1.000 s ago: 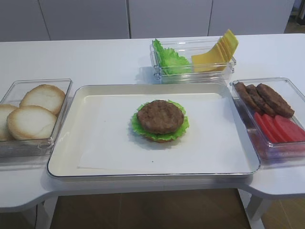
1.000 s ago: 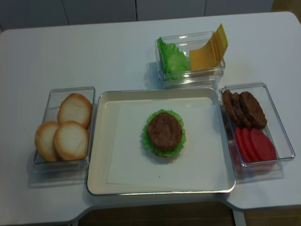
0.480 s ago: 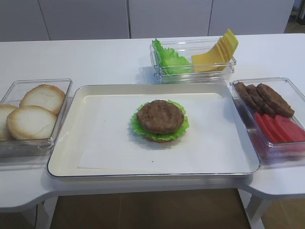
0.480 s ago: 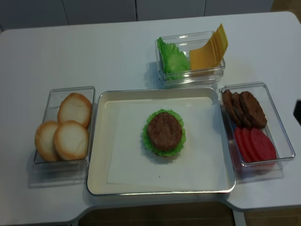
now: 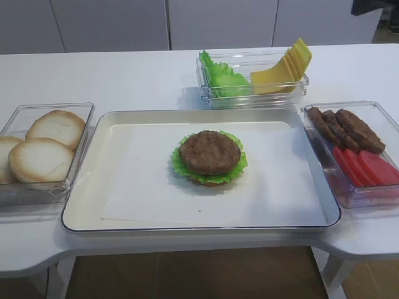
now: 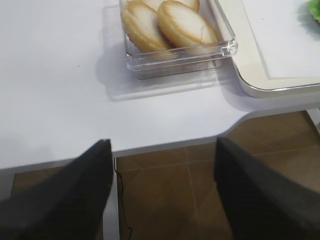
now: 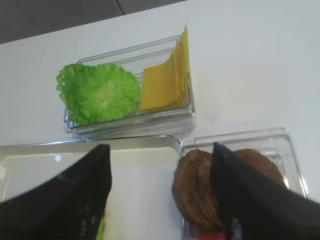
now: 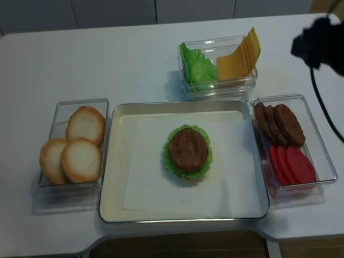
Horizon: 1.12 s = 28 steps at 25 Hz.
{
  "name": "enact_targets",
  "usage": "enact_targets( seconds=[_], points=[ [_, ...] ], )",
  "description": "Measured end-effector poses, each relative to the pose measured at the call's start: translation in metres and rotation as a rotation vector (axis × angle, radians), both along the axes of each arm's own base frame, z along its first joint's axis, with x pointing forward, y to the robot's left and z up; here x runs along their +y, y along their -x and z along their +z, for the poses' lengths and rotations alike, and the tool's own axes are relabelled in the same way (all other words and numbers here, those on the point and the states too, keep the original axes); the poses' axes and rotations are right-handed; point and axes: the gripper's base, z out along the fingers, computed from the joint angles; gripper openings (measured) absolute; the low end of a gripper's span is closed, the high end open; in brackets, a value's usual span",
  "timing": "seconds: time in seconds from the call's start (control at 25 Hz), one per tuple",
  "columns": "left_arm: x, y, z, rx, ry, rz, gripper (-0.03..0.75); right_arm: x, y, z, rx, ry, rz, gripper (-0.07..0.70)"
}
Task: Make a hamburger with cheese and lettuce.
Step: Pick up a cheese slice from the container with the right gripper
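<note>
The hamburger (image 5: 209, 153) (image 8: 187, 150) sits in the middle of the tray: a brown patty on the frilly green lettuce (image 5: 179, 166) (image 8: 172, 162), with a thin bun base under it. No single cheese slice lies apart from the fanned stack of yellow slices (image 5: 282, 72) (image 7: 162, 87) in the rear box. My right gripper (image 7: 159, 146) (image 8: 318, 38) is open and empty, high over the tray's far right corner and the patty box. My left gripper (image 6: 162, 142) is open and empty, over the table's front edge near the bun box.
A clear box of bun halves (image 5: 40, 149) (image 6: 170, 22) stands left of the tray (image 5: 93, 208). Loose patties (image 5: 346, 128) and red slices (image 5: 365, 167) fill the right box. Spare green leaves (image 5: 221, 78) share the rear box. A cable (image 8: 322, 107) hangs from the right arm.
The right arm has come into both high views at the upper right; one second ago it was out of them. The food has not moved.
</note>
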Motion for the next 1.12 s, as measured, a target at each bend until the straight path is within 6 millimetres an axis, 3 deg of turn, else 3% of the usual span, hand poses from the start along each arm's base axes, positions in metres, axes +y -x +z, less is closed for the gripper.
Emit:
enact_targets(
  seconds=[0.44,0.64,0.8,1.12],
  points=[
    [0.000,0.000,0.000,0.000,0.000,0.000,0.467,0.010,-0.110,-0.016,0.113,-0.044,0.040,0.472],
    [0.000,0.000,0.000,0.000,0.000,0.000,0.467,-0.013,-0.147,-0.030,0.153,-0.157,0.003,0.472],
    [0.000,0.000,0.000,0.000,0.000,0.000,0.467,-0.031,-0.170,-0.045,0.163,-0.233,0.028,0.472],
    [0.000,0.000,0.000,0.000,0.000,0.000,0.467,-0.033,-0.196,-0.085,0.196,-0.232,0.103,0.472]
  ],
)
